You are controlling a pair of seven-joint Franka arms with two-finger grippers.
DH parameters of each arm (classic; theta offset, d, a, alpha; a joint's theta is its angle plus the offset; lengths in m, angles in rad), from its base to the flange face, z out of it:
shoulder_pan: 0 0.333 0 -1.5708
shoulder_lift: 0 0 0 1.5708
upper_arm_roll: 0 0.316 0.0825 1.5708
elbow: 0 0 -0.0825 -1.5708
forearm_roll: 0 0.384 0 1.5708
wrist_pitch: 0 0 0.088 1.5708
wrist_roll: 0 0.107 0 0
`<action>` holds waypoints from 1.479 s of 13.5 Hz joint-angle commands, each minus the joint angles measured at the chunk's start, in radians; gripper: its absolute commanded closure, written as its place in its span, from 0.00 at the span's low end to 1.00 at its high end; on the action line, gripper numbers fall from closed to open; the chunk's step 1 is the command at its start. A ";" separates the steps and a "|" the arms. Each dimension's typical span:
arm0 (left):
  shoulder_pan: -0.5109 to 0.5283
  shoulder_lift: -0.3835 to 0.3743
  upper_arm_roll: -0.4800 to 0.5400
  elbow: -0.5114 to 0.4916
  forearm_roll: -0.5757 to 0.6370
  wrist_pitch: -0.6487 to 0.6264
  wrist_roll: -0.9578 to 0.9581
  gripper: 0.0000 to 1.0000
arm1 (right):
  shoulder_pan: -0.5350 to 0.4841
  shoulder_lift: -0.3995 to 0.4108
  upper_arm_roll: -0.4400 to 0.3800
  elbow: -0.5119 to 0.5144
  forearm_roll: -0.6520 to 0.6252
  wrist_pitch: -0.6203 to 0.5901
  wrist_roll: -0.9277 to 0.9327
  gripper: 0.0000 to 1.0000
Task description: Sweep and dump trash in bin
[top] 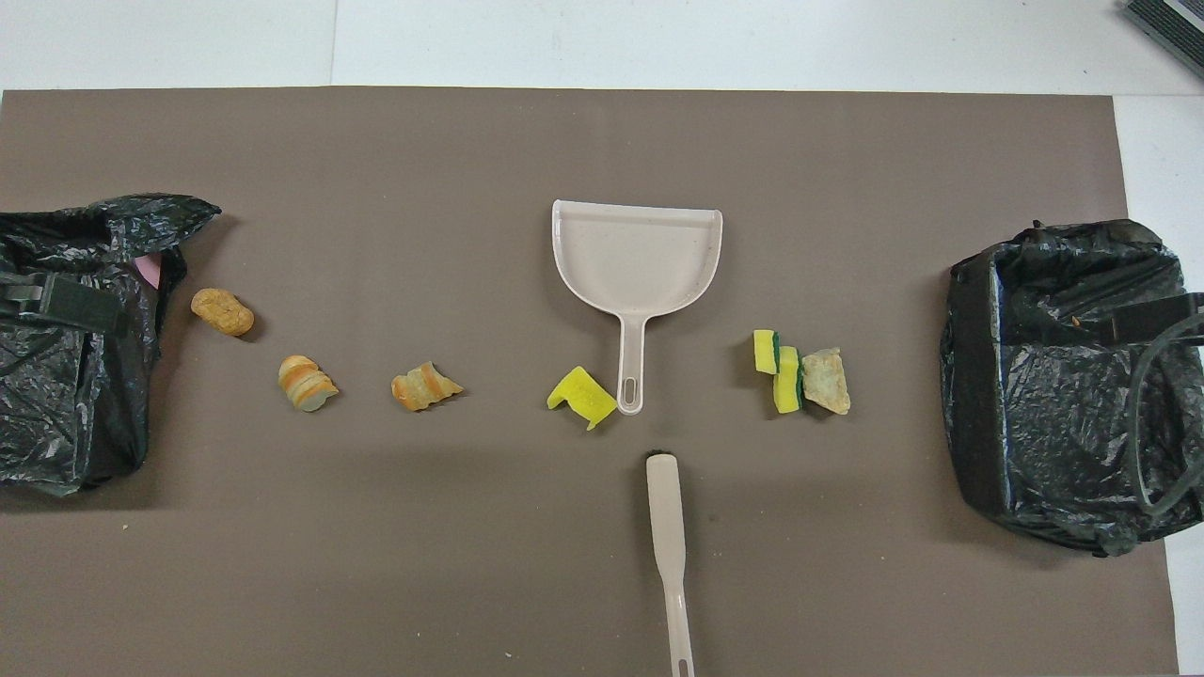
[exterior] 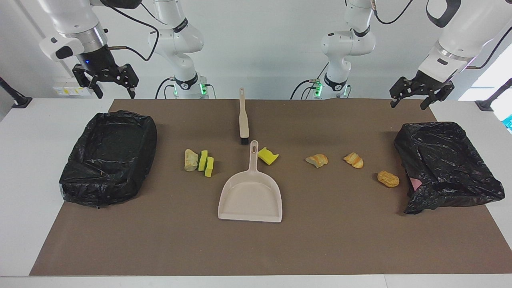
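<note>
**Both arms up, trash untouched on the mat**

Starting at the left gripper [exterior: 414,99]: it hangs in the air over the left arm's end of the table, fingers spread, nothing between them; the right gripper [exterior: 108,86] does the same above the right arm's end, fingers apart and empty; both arms wait.

Under the left gripper sits a black-bagged bin [exterior: 444,164], its liner crumpled and slumped, a bit of pink showing at its edge; under the right gripper, the second black-lined bin [exterior: 108,160] stands open.

Now the trash, strung in a loose row across the brown mat [exterior: 320,248] between the two bins; near the left arm's bin lies a round orange-brown piece [exterior: 388,179]; then a striped bread-like piece [exterior: 354,160]; then another bread-like piece [exterior: 317,160], each apart from the next; a bent yellow sponge chunk [exterior: 267,155] lies just beside the handle of the beige dustpan [exterior: 251,198]; toward the right arm's bin, two yellow sponge chunks [exterior: 206,163], green-backed in the overhead view, huddle touching one another, with the pale beige lump [exterior: 191,160] right against them.

The dustpan lies flat mid-mat, handle pointing toward the robots, pan mouth away from them; the brush [exterior: 243,120] lies nearer the robots, bristles just short of the dustpan's handle tip, its own handle running to the mat's edge.
</note>
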 commanded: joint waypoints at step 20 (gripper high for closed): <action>-0.001 -0.075 -0.008 -0.091 0.001 -0.050 0.022 0.00 | -0.008 -0.024 0.009 -0.022 -0.005 -0.011 -0.003 0.00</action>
